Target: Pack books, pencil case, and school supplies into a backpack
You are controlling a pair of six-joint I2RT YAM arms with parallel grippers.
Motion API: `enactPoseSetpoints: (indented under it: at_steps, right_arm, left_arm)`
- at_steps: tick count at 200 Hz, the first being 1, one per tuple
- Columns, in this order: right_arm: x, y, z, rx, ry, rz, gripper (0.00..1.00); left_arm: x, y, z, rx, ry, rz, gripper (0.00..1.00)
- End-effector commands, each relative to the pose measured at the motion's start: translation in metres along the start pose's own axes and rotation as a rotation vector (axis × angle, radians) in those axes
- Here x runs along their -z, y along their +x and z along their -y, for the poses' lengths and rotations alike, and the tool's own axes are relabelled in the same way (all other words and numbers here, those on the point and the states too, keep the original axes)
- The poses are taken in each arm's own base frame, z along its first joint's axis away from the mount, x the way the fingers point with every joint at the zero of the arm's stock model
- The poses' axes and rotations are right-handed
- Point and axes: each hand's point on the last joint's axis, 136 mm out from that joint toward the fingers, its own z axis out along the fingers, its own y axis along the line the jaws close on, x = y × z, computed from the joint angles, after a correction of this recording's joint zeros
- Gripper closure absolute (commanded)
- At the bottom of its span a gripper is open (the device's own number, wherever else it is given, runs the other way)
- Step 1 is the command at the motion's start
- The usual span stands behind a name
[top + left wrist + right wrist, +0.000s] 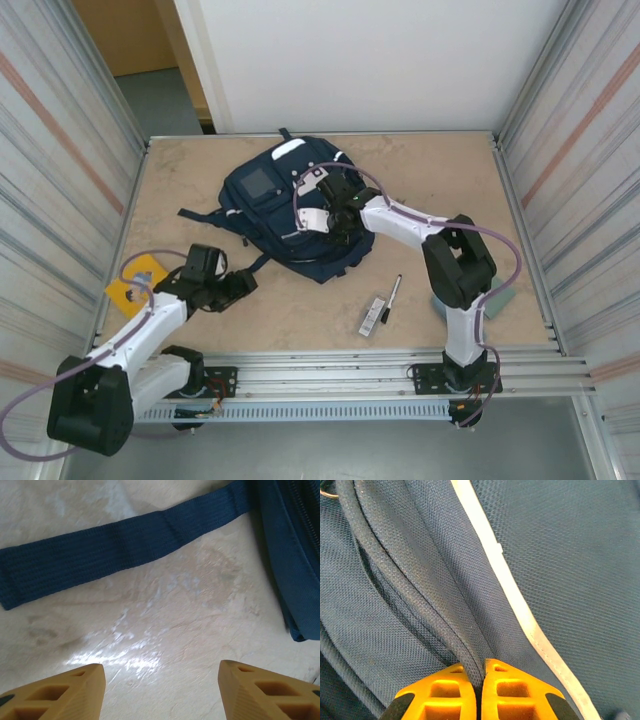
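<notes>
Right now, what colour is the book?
The book is yellow-orange; top external view shows it best.

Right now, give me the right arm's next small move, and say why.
Probably lift the right pincer slightly, drawing the pinched fabric ridge up to start opening the backpack. Its jaws are shut on that ridge beside the pale stripe, and the bag looks closed from above. The left pincer hangs open over the table near a strap, holding nothing.
</notes>
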Motion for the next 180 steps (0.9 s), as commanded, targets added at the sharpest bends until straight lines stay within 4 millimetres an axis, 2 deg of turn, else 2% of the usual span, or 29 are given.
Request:
enactPoseSetpoints:
  at_steps: [1,19,39,72,92,116,138,162,180]
  right_arm:
    - [0.075,-0.036,0.046,-0.132,0.214,0.113,1.00]
    - [0.105,-0.043,0.054,-0.168,0.284,0.132,1.00]
    - [0.136,-0.042,0.067,-0.251,0.364,0.130,1.00]
    - [0.169,-0.043,0.077,-0.388,0.421,0.176,1.00]
    - [0.172,-0.042,0.080,-0.427,0.441,0.175,1.00]
    - [0.175,-0.041,0.086,-0.469,0.466,0.173,1.00]
    - [0.178,-0.037,0.092,-0.496,0.498,0.153,1.00]
    - [0.170,-0.025,0.091,-0.519,0.512,0.092,1.00]
    - [0.155,-0.015,0.083,-0.541,0.497,0.047,1.00]
  left_arm:
    - [0.006,-0.038,0.041,-0.104,0.057,0.056,0.39]
    - [-0.002,-0.054,0.066,-0.122,0.125,0.052,0.42]
    - [-0.010,-0.067,0.089,-0.132,0.173,0.074,0.45]
    - [-0.037,-0.088,0.098,-0.161,0.116,0.052,0.47]
    - [-0.050,-0.106,0.106,-0.192,0.089,0.052,0.48]
    - [-0.064,-0.140,0.103,-0.203,0.036,0.062,0.50]
    - [-0.073,-0.170,0.110,-0.190,0.084,0.037,0.52]
    - [-0.066,-0.193,0.117,-0.227,0.085,0.079,0.51]
    - [-0.051,-0.193,0.121,-0.228,0.095,0.080,0.45]
